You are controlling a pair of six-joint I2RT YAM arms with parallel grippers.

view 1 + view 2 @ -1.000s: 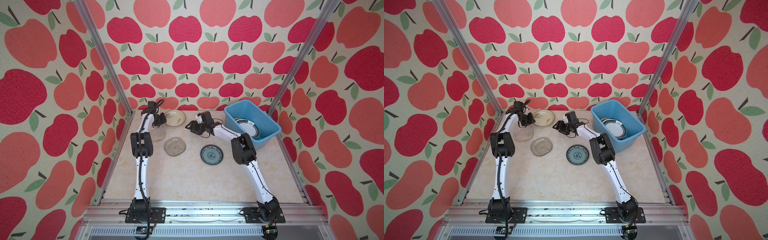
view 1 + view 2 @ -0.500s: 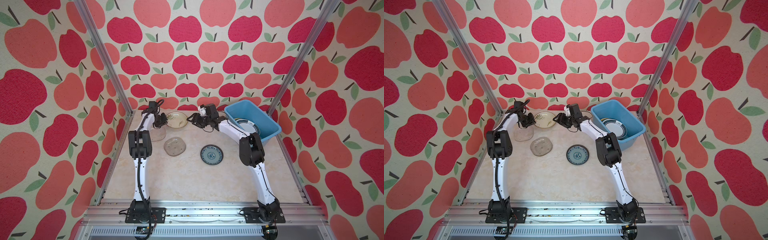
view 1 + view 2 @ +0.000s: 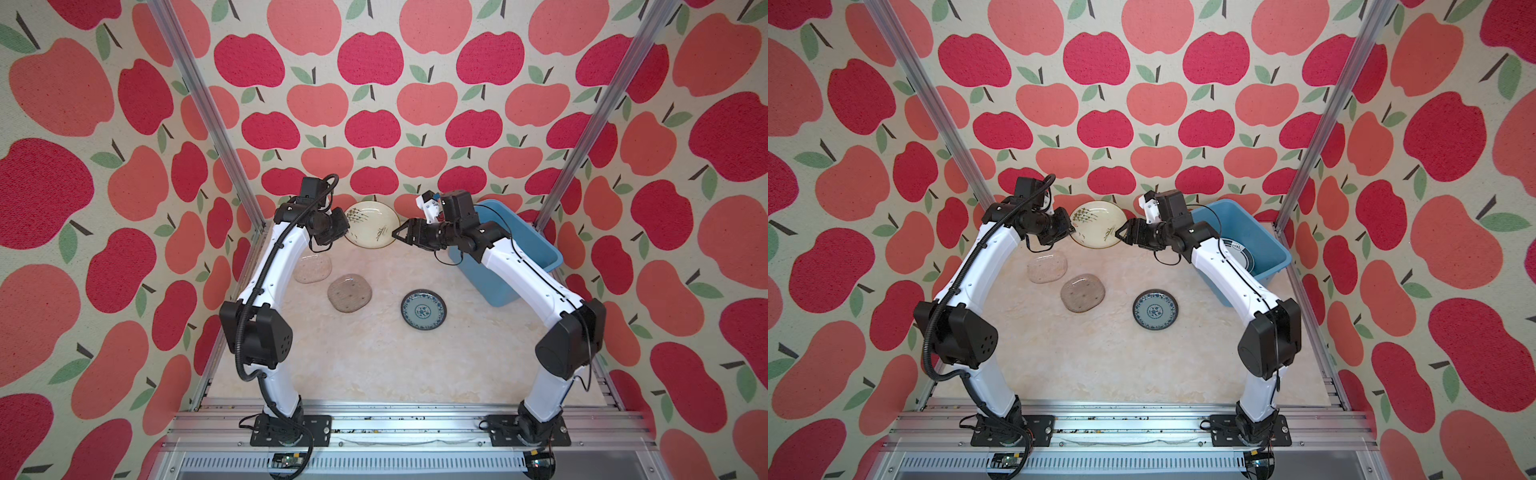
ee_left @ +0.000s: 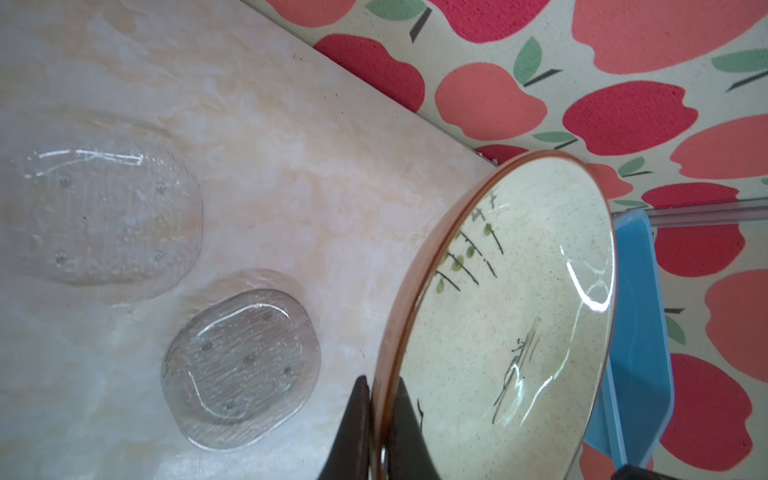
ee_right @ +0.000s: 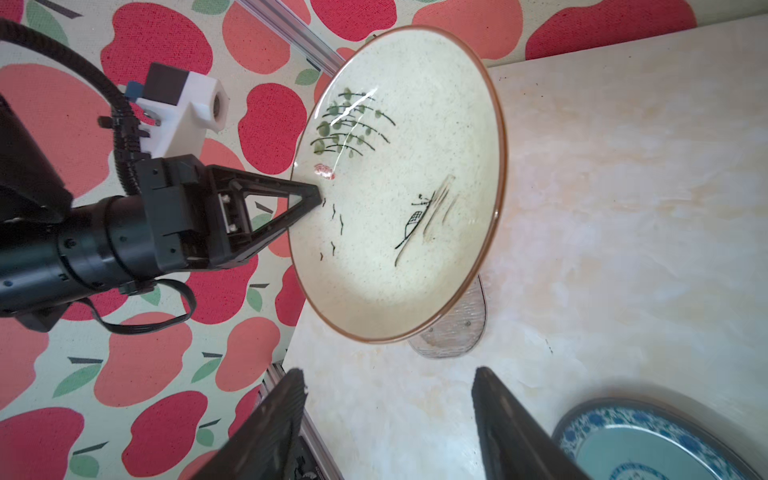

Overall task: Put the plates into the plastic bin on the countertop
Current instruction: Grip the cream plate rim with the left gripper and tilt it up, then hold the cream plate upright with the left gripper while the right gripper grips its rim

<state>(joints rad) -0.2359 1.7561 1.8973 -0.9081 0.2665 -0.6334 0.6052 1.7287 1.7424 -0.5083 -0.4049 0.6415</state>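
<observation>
My left gripper (image 3: 347,226) (image 4: 380,380) is shut on the rim of the cream plate with a plant drawing (image 3: 372,224) (image 3: 1098,224) (image 5: 399,187). It holds the plate steeply tilted over the back of the countertop (image 3: 374,365). Just right of that plate, my right gripper (image 3: 397,235) (image 5: 386,374) stands open and empty, pointing at the plate's edge without touching it. The light blue plastic bin (image 3: 536,249) (image 3: 1254,224) stands at the back right with a white dark-rimmed plate (image 3: 1241,253) inside. On the countertop lie two clear glass plates (image 3: 312,269) (image 3: 349,293) and a small blue-patterned plate (image 3: 423,310).
Apple-patterned walls and aluminium rails (image 3: 232,137) close in the back and sides. My right forearm (image 3: 523,270) crosses in front of the bin. The glass plates (image 4: 99,216) (image 4: 241,365) lie below and in front of the held plate.
The left gripper has shifted the cream plate slightly right and up. The right arm has swung its elbow outward, its gripper now points at the plate's right edge, and its jaws opened a touch wider.
</observation>
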